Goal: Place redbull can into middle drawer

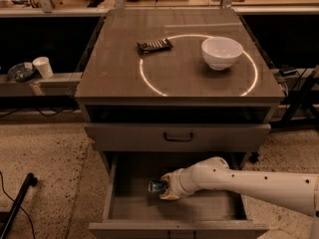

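The fingers (170, 193) of the gripper (164, 188) are opening at the can (157, 186), which is low inside the drawer (130, 205), between its left and right edges. The can's long axis appears roughly level, pointing leftward from the fingers.
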Controlling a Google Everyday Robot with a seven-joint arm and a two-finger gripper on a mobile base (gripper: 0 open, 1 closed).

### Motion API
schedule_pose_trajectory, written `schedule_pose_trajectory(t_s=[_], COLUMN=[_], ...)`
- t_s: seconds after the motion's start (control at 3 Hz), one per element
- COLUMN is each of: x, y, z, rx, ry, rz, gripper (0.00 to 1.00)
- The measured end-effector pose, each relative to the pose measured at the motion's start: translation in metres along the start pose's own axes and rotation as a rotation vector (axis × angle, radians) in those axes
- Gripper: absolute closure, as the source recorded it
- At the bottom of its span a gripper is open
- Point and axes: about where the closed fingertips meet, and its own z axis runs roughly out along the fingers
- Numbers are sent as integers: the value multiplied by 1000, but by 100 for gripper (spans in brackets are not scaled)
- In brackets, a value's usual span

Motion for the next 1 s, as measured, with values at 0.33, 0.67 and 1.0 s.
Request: schedule_pose_trajectory(t_s=[0.33, 0.67, 1.0], x=[0, 0, 0], y=[0, 0, 0], z=[0, 0, 0], rx=[0, 0, 0], ry=[0, 0, 0], rz=[0, 0, 0], gripper=[4, 0, 0])
